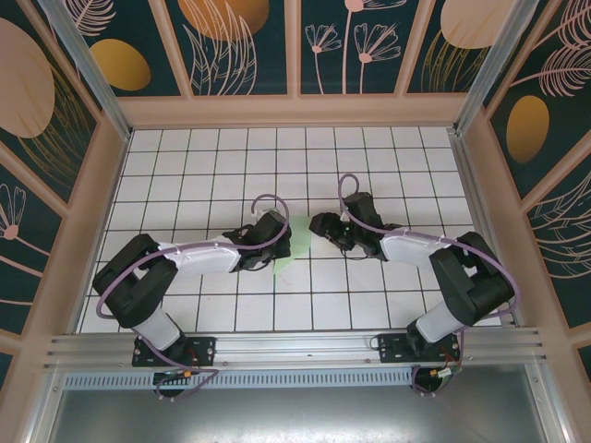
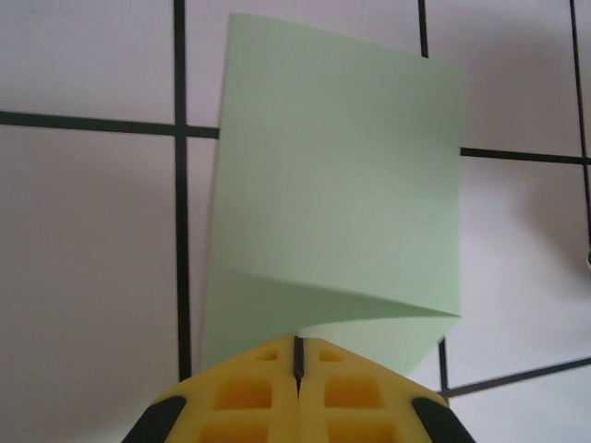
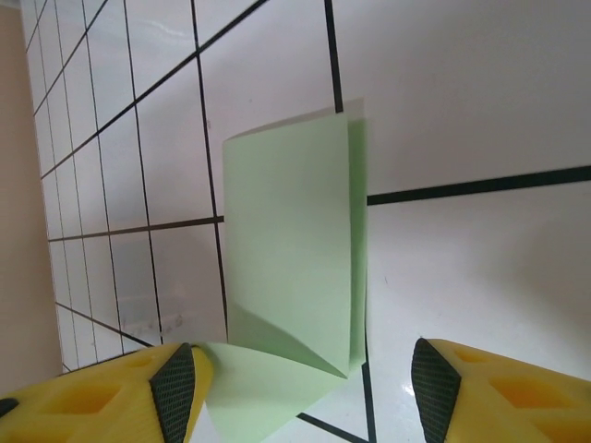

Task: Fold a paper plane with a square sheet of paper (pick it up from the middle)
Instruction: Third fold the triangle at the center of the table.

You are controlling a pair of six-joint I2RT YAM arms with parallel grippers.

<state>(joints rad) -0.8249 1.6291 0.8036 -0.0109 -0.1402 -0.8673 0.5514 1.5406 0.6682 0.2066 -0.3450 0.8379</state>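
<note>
The square sheet of paper (image 1: 294, 242) is pale mint green and folded over on itself, a narrow strip between the two grippers near the middle of the white grid table (image 1: 185, 166). In the left wrist view the sheet (image 2: 342, 185) has its upper layer lifting off the lower one. My left gripper (image 2: 297, 346) is shut, with the sheet's near edge running in at its tips. From above, the left gripper (image 1: 274, 247) sits at the sheet's left side. My right gripper (image 3: 300, 378) is open astride the near end of the sheet (image 3: 286, 240), its left pad (image 3: 174, 388) beside the lower flap. The right gripper (image 1: 319, 224) is just right of the sheet.
Patterned wall panels (image 1: 231, 46) close in the back and both sides of the table. An aluminium rail (image 1: 295, 349) runs along the near edge by both arm bases. A beige side wall (image 3: 18, 231) shows at the left in the right wrist view.
</note>
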